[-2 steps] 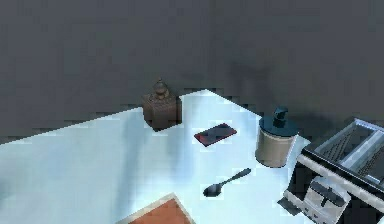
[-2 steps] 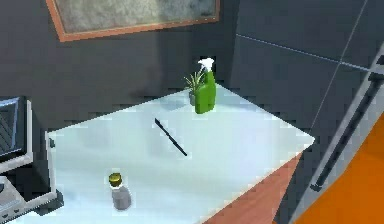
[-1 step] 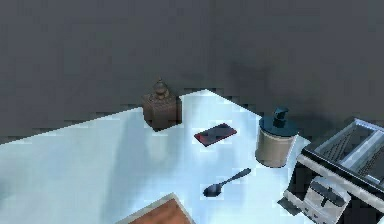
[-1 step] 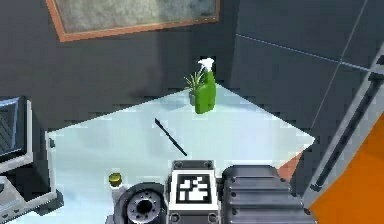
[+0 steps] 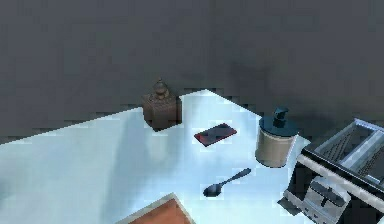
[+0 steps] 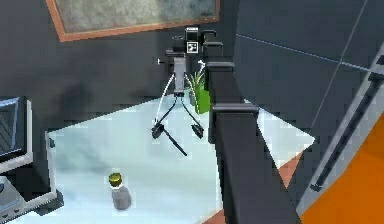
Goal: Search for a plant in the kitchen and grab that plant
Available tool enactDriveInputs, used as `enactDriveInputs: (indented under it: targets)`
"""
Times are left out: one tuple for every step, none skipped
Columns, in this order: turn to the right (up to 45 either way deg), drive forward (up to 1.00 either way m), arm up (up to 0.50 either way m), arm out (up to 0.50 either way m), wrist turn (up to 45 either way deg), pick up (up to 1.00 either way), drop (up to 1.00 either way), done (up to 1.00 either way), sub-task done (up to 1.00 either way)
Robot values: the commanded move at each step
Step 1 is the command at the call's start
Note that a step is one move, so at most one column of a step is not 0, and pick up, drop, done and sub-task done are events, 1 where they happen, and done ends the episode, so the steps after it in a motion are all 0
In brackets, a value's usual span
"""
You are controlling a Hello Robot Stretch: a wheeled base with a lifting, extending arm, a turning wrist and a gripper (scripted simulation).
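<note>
surface [image 5: 60, 160]: pale blue-white, smooth, with a soft sheen
toaster [image 5: 345, 170]: grey brushed-looking metal, dark slots
spoon [image 5: 228, 183]: dark, smooth, metal-like
dispenser [image 5: 274, 145]: cream matt body, dark teal plastic-looking pump
flat slab [image 5: 214, 134]: dark glossy face with a reddish tint
box [image 5: 160, 106]: dull brown, rough-looking
arm [image 6: 240, 150]: black, matt
claw [image 6: 176, 130]: thin pale metal-like fingers, dark tips
plant [image 6: 203, 92]: smooth bright green pot
picture frame [image 6: 130, 29]: warm wood tone, matt
jar [image 6: 120, 192]: clear, glass-like, yellowish lid
</note>
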Motion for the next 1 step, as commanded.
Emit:
enactDriveInputs:
  targets:
    - [0.0,0.00,0.00,0.00,45.0,0.00,0.00,0.00,0.00]
